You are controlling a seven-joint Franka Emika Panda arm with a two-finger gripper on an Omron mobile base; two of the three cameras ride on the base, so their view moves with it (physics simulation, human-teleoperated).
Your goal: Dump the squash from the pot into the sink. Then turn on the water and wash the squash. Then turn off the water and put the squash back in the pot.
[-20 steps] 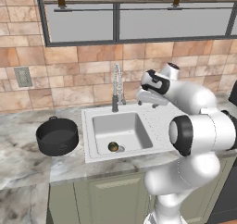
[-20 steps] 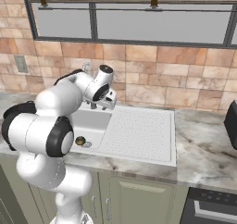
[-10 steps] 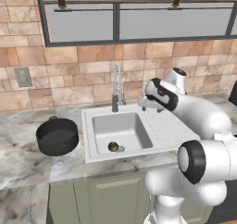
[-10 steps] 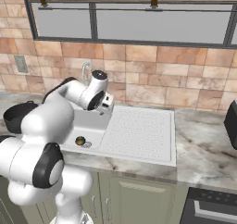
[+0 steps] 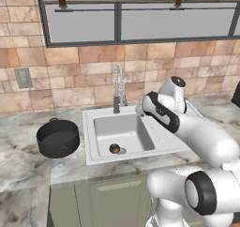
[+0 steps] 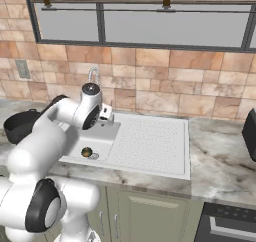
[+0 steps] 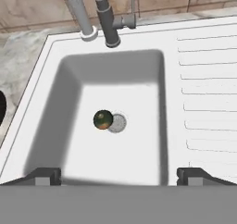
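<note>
Your marble counter (image 5: 28, 170) carries the sink (image 7: 115, 68) under a brick wall (image 5: 93, 57); your claw (image 7: 118, 174) hovers spread above it, the squash (image 7: 102, 120) just ahead.

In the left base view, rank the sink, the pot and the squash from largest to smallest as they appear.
1. sink
2. pot
3. squash
The pot and sink sit at a similar distance, so this order looks reliable.
</note>
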